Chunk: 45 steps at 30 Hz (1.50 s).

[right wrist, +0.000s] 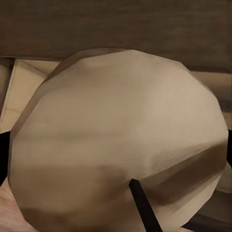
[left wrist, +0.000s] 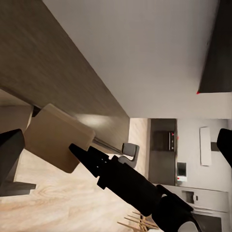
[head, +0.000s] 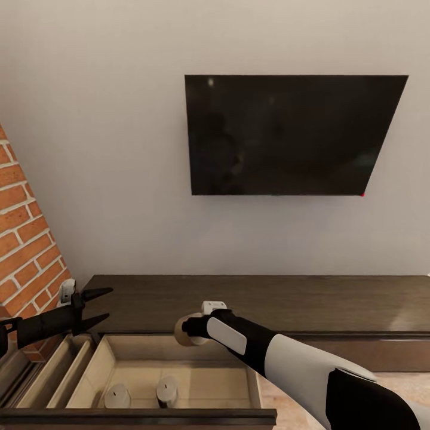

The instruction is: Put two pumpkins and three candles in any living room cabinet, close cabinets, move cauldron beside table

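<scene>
Candle (right wrist: 116,140) in right hand (head: 190,334) (no readable writing) above open drawer (head: 179,358).

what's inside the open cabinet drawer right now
Two candles stand on the pale floor of the open drawer. Its front edge is hidden by the drawer front. The right gripper holds a third candle above it.

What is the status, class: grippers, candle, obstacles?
Right gripper shut on third candle, above the open drawer. Left gripper open, empty. Two candles already in the drawer. Nothing in the way.
</scene>
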Available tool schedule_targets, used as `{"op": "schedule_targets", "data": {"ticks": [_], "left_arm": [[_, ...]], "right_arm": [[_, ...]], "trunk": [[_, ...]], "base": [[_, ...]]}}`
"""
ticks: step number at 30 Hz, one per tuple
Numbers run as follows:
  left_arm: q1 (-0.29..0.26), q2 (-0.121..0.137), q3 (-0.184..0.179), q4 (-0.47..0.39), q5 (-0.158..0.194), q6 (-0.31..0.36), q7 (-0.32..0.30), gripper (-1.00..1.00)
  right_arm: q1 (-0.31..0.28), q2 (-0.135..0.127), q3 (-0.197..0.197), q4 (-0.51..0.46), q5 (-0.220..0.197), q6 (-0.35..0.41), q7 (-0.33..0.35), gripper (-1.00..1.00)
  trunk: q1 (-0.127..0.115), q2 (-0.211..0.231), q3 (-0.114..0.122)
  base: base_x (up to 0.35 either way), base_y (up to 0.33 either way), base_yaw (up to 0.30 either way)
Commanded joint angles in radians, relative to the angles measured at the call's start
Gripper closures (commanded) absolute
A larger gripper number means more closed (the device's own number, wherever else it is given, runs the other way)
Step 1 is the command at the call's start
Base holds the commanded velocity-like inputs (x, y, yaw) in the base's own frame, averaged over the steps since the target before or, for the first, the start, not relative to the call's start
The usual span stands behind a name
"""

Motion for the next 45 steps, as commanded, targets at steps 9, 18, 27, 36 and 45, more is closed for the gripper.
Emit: {"op": "schedule_targets", "data": {"ticks": [9, 18, 27, 36, 45], "left_arm": [[0.0, 0.001, 0.002, -0.005, 0.007, 0.003, 0.005, -1.0], [0.019, 0.0, 0.036, -0.011, 0.008, 0.003, 0.005, -1.0], [0.024, 0.001, 0.043, -0.013, 0.015, 0.004, 0.004, -1.0], [0.065, 0.013, 0.05, -0.066, 0.089, 0.004, 0.004, -1.0], [0.071, 0.017, 0.051, -0.08, 0.093, 0.005, 0.004, -1.0]], "right_arm": [[-0.002, 0.0, 0.002, 0.007, -0.015, 0.063, -0.018, 1.0], [-0.002, 0.0, 0.001, 0.01, -0.009, 0.078, -0.036, 1.0], [-0.002, 0.0, 0.003, 0.013, -0.007, 0.071, -0.04, 1.0], [-0.002, 0.0, 0.001, 0.014, -0.016, 0.078, -0.173, 1.0], [-0.002, 0.0, 0.001, 0.013, -0.02, 0.067, -0.196, 1.0]], "trunk": [[0.0, -0.001, -0.001], [0.027, -0.05, -0.023], [0.061, -0.113, -0.051], [0.096, -0.176, -0.079], [0.13, -0.239, -0.108]], "base": [[0.002, 0.0, 0.0], [0.0, 0.0, 0.0], [0.0, 0.0, 0.0], [0.0, 0.0, 0.0], [0.0, 0.0, 0.0]]}}
